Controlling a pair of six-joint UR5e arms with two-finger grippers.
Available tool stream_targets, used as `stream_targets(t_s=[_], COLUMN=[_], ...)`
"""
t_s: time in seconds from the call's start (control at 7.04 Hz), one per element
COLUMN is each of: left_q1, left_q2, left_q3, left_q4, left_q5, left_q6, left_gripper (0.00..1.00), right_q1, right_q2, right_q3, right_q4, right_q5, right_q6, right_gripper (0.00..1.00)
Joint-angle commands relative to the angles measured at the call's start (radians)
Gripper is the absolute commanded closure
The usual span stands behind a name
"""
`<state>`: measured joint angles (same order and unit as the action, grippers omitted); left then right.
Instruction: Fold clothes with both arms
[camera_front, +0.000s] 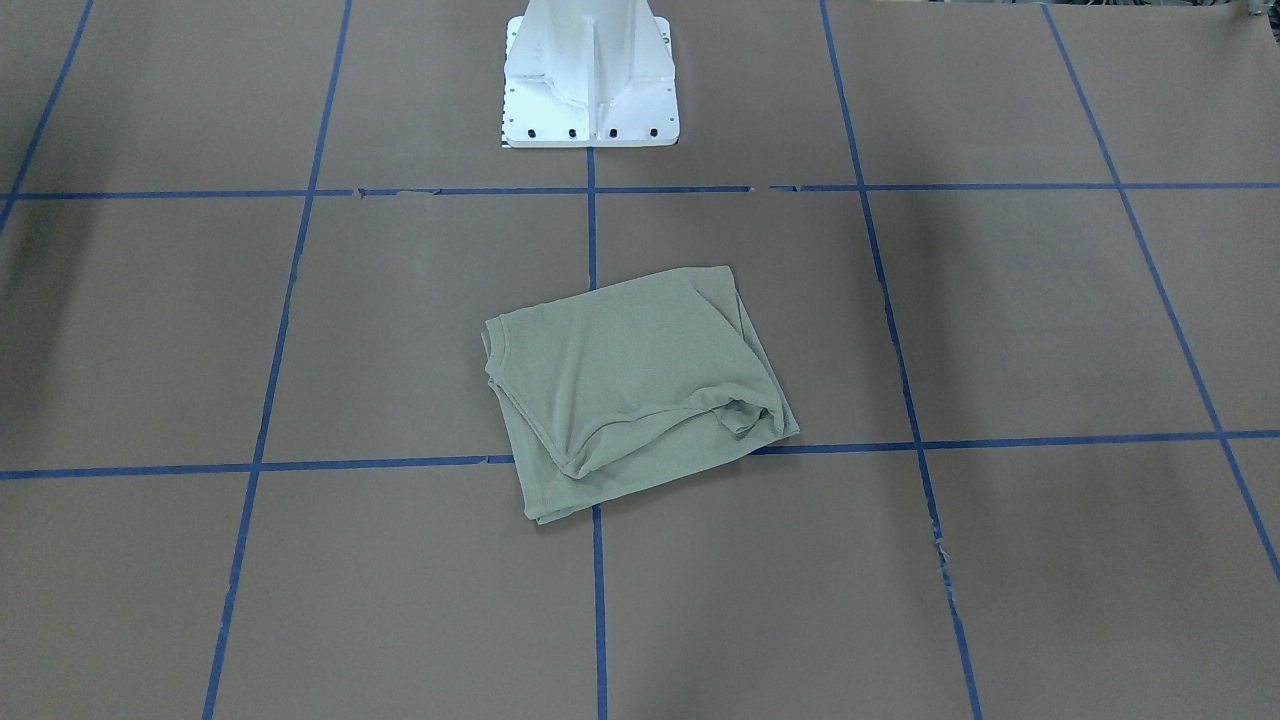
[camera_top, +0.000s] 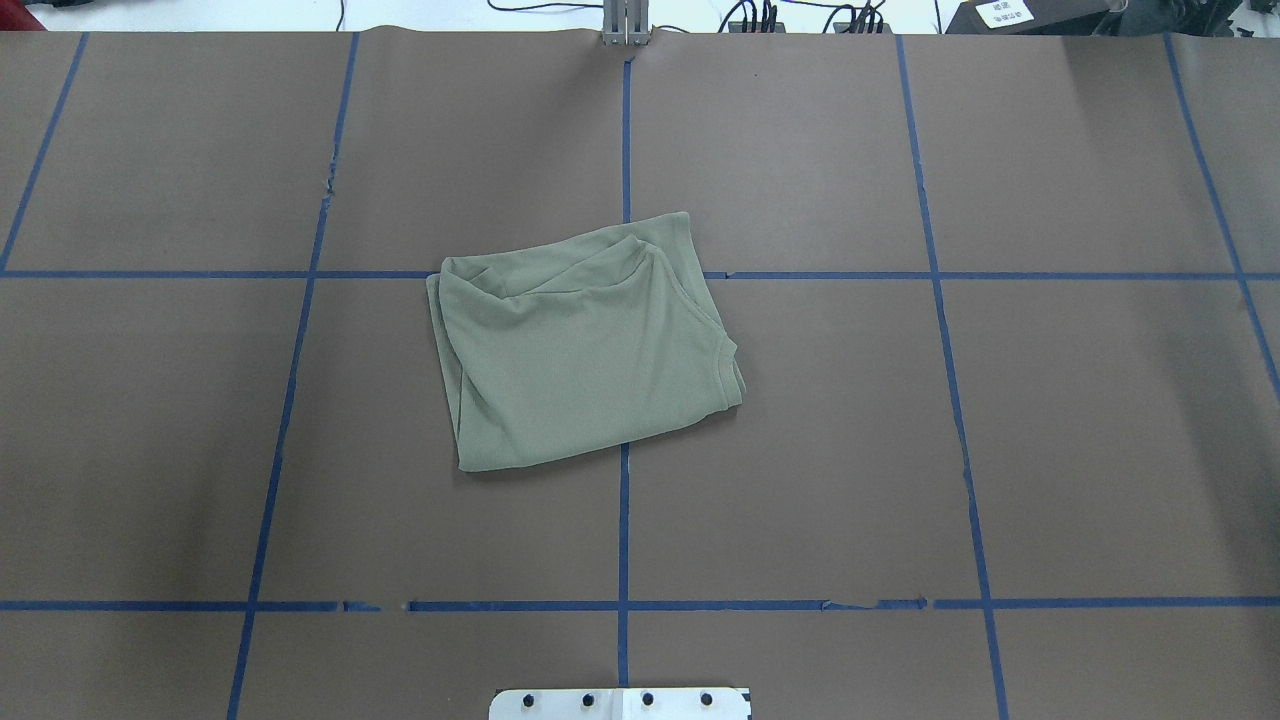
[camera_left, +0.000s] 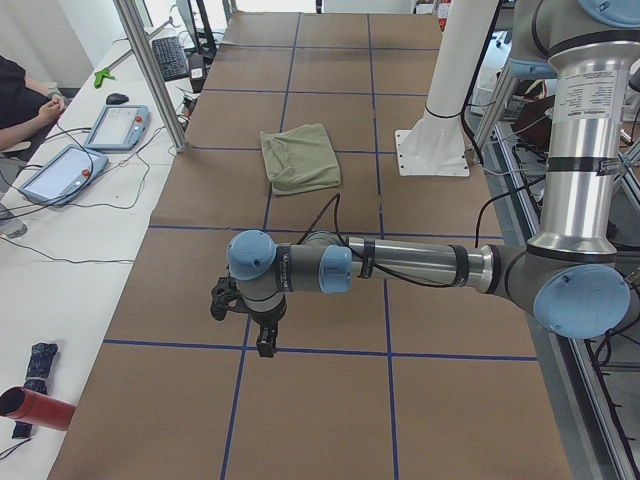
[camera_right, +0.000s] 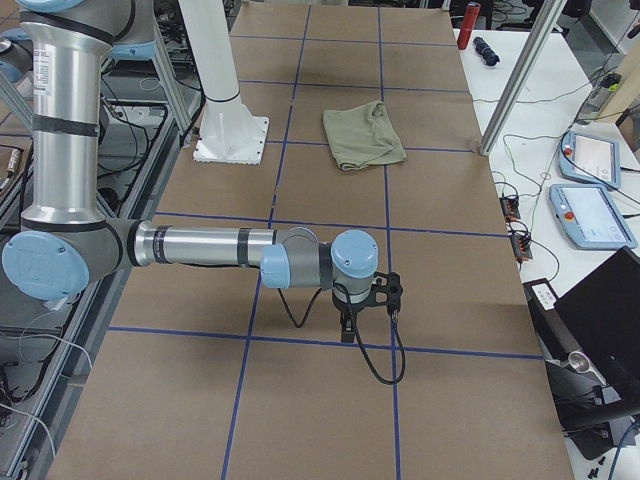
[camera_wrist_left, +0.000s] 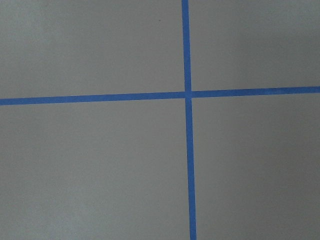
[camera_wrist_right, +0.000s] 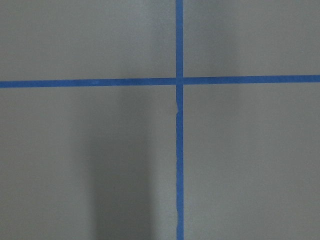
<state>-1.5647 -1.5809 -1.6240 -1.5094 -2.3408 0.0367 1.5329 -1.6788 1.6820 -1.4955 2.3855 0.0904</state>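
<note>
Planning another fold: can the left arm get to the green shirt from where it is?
Probably yes. The left arm hangs over the table, well apart from the folded shirt, but nothing stands between them, and the shirt lies close to the robot's white pedestal.

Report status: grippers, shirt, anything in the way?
Left gripper and right gripper over bare table, off the shirt; open or shut unclear. Shirt folded, lying mid-table. Only the white pedestal nearby.

Silver-tubed, capped light blue at each joint — left arm (camera_left: 410, 262) and right arm (camera_right: 200, 245) alike; black cable (camera_right: 388, 382) looped behind the jaws.
</note>
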Motion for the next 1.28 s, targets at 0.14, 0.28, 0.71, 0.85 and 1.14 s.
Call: stream_targets(t_s=[0.14,0.28,0.71,0.85,1.14], left_q1=[0.0,0.0,0.0,0.0,0.0], left_q2=[0.001,0.001,0.001,-0.001,-0.001], left_q3=[0.0,0.0,-0.004,-0.004,-0.004], left_q4=[0.0,0.0,0.0,0.0,0.0], left_q5=[0.002,0.0,0.002,0.0,-0.002], left_q6=[0.0,0.0,0.0,0.0,0.0], left_gripper=[0.0,0.0,0.0,0.0,0.0], right_q1=[0.009,0.01,0.01,0.01,0.01], right_q2=[-0.001,0.001,-0.001,0.001,-0.001], right_q3=[0.001,-0.001,-0.001,-0.001,-0.002], right_q4=[-0.054,-0.058,-0.057,-0.052,-0.048], right_q5=[-0.009,-0.009,-0.003,0.0,-0.006], right_q6=[-0.02,-0.02,-0.015,-0.008,-0.003], right_gripper=[0.0,0.0,0.0,0.0,0.0])
